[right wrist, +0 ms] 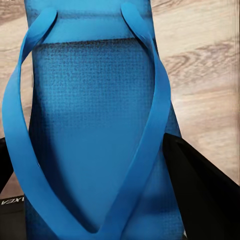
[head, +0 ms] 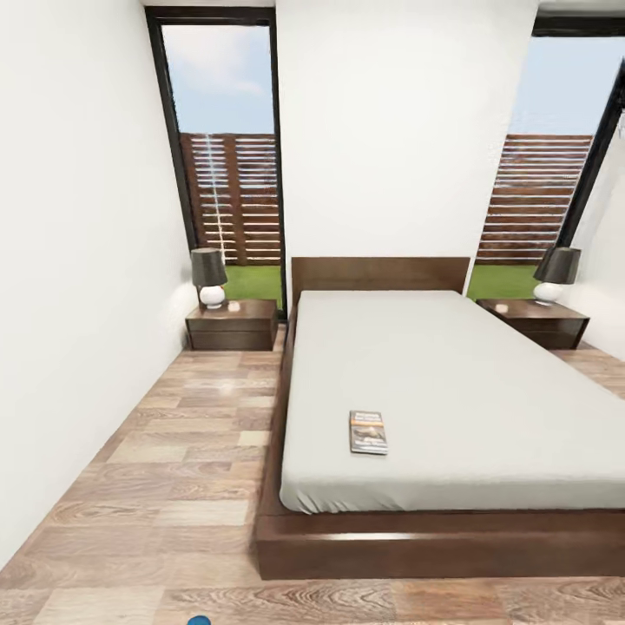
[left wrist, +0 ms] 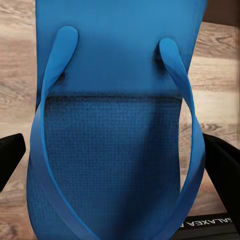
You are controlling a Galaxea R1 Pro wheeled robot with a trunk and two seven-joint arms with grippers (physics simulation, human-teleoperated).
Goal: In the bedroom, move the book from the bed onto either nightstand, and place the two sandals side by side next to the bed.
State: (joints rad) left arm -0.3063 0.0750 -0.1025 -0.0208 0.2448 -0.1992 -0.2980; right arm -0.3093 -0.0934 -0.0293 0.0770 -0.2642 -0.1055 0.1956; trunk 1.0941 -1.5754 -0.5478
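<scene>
In the left wrist view a bright blue sandal (left wrist: 115,95) with its strap sits between the black fingers (left wrist: 11,156) of my left gripper (left wrist: 117,165), which is shut on it above the plank floor. The second blue sandal (right wrist: 95,100) is held the same way by my right gripper (right wrist: 100,175), one dark finger (right wrist: 202,187) pressing its edge. A blue tip (head: 200,620) pokes into the head view's lower edge. Ahead, the book (head: 368,431) lies flat on the pale mattress of the bed (head: 451,382), near its foot. One nightstand (head: 233,325) stands left of the headboard, the other nightstand (head: 534,321) right.
Each nightstand carries a dark-shaded lamp (head: 209,278), (head: 555,273). A strip of wood floor (head: 182,451) runs between the white left wall and the bed's dark frame (head: 417,542). Tall windows (head: 227,148) show grass and a slatted fence.
</scene>
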